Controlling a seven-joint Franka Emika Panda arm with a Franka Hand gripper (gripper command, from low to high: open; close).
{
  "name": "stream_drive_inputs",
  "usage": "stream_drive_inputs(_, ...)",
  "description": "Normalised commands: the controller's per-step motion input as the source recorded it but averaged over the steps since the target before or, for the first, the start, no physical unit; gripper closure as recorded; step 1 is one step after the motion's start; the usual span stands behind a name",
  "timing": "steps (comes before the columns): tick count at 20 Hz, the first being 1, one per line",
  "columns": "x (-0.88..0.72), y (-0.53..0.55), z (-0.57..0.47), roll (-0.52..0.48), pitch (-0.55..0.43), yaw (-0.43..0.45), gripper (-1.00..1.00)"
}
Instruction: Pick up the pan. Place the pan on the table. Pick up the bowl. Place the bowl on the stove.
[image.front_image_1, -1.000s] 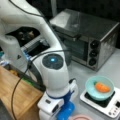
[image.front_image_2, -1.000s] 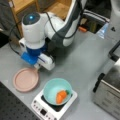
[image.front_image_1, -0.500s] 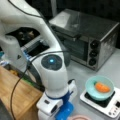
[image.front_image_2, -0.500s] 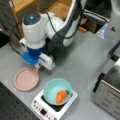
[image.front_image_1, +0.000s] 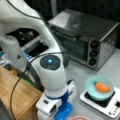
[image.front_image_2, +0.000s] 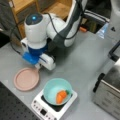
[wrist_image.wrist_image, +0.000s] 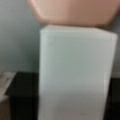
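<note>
In a front view the dusty-pink pan (image.front_image_2: 26, 79) lies flat on the grey table (image.front_image_2: 77, 62) at the left. A white finger of my gripper fills the wrist view, with the pink rim above it. My gripper (image.front_image_2: 38, 67) is down at the pan's handle, and dark shapes show on both sides of the white finger. The light-teal bowl (image.front_image_2: 51, 88) sits on the white stove (image.front_image_2: 41, 108) with an orange piece of food (image.front_image_2: 60, 96) inside. The bowl (image.front_image_1: 92, 85), the stove (image.front_image_1: 98, 106) and a sliver of the pan (image.front_image_1: 78, 117) also show from the opposite side.
A big silver-black toaster oven (image.front_image_1: 85, 40) stands behind the stove and reaches the right edge of a front view as the toaster oven (image.front_image_2: 110, 92). A light wooden block (image.front_image_1: 15, 97) lies beside the arm. Wooden shelving (image.front_image_2: 57, 7) is at the back.
</note>
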Motion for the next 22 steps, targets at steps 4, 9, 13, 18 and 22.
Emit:
stream_drive_inputs(4, -0.2, 0.06, -0.12, -0.095, -0.142, 0.034, -1.0)
stream_drive_inputs(9, -0.17, 0.07, -0.05, -0.102, -0.129, 0.035, -1.0)
stream_drive_inputs(13, -0.19, 0.1, 0.0, -0.115, -0.107, 0.027, -1.0)
stream_drive_inputs(18, -0.24, 0.11, 0.01, -0.125, -0.077, 0.012, -1.0)
stream_drive_inputs(22, -0.28, 0.13, 0.04, -0.133, -0.026, -0.002, -1.0)
